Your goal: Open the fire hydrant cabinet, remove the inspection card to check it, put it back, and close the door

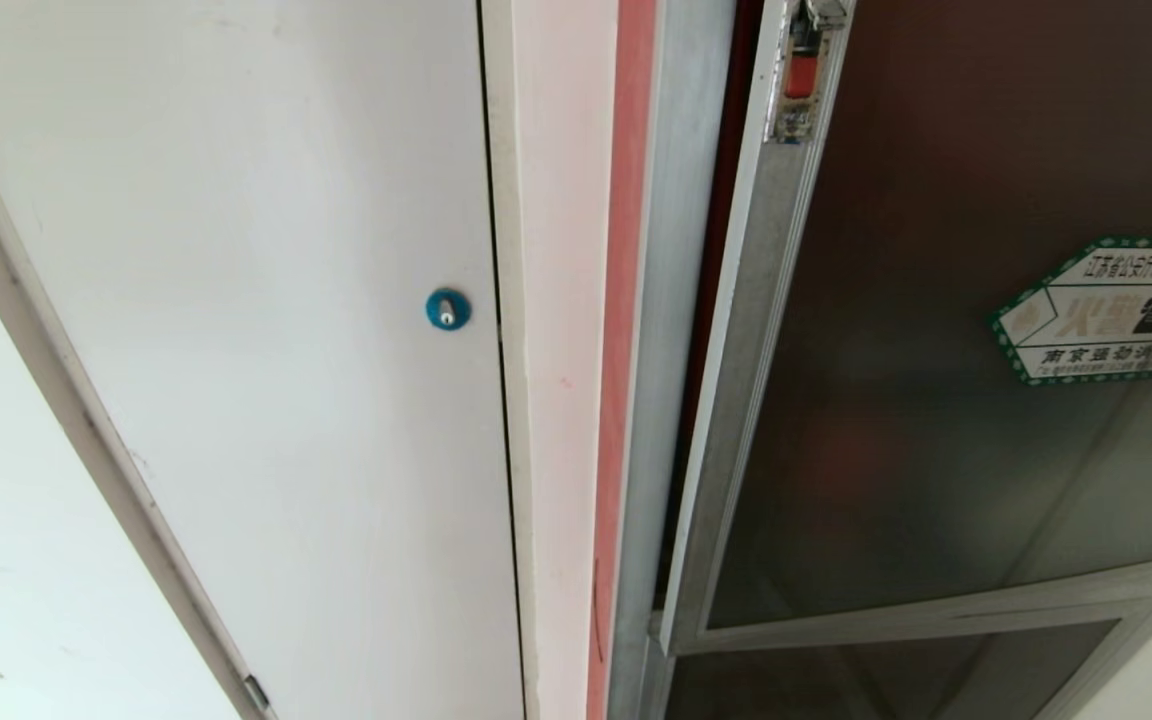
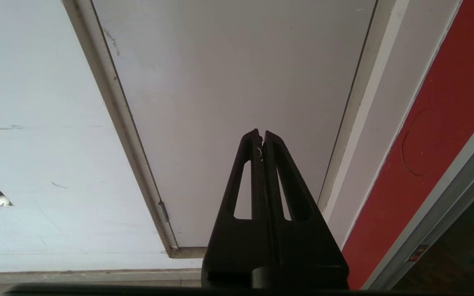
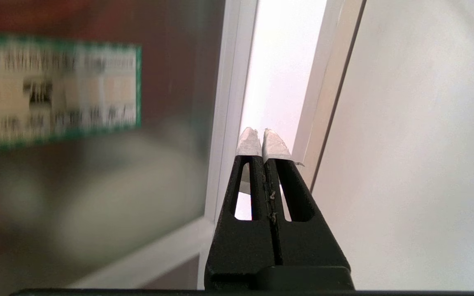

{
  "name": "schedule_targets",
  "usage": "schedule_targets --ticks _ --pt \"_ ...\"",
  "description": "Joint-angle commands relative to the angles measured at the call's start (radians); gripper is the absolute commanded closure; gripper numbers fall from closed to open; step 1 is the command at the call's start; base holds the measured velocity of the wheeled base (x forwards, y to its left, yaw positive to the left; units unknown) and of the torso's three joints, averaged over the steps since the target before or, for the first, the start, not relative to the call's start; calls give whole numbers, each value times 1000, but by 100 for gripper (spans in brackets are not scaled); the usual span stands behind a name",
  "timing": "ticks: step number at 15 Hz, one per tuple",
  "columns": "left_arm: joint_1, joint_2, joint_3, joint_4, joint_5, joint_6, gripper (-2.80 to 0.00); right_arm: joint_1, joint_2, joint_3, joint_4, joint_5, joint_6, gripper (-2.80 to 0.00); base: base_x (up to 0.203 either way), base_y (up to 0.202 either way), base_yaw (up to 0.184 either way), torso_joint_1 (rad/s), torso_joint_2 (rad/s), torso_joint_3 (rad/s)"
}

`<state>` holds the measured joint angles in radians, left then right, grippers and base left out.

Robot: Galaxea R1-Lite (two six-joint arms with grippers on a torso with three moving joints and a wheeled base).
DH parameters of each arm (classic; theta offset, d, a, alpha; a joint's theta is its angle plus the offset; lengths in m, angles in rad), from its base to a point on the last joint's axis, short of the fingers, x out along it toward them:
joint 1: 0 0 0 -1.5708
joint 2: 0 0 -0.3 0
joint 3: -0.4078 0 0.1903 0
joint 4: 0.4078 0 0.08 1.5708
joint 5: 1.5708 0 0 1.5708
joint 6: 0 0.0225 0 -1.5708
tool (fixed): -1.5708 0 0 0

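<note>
A plain white door with a round blue lock fills the nine o'clock side of the head view. A pale wall strip and a red edge separate it from the fire hydrant cabinet, whose silver frame stands at centre. The glass door, at three o'clock, stands slightly ajar, a dark gap showing along its latch edge; nothing of the interior can be made out. A small red latch sits at twelve o'clock on the door frame. A green-bordered sticker with a telephone symbol carries Chinese print. A lower glass panel lies at five o'clock. The left gripper is clenched, empty, facing the white door. The right gripper, white-tipped, is clenched on nothing beside the glass door's frame.
</note>
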<state>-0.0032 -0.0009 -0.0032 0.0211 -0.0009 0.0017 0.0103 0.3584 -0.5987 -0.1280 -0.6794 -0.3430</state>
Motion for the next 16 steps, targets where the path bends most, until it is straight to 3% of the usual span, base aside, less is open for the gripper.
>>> schedule_targets --ticks 1,4,8,13,16 --pt "0 -1 0 0 1 0 0 2 -155 89 25 25 -2 0 0 0 0 0 0 0" --pt "0 -1 0 0 1 0 0 4 -247 275 37 201 41 0 0 0 0 0 0 0" --pt "0 -1 0 0 0 0 0 4 -351 462 40 560 246 0 0 0 0 0 0 0" --pt "0 -1 0 0 1 0 0 3 -357 574 37 651 286 0 0 0 0 0 0 0" --pt "0 -1 0 0 1 0 0 3 -357 602 78 662 302 0 0 0 0 0 0 0"
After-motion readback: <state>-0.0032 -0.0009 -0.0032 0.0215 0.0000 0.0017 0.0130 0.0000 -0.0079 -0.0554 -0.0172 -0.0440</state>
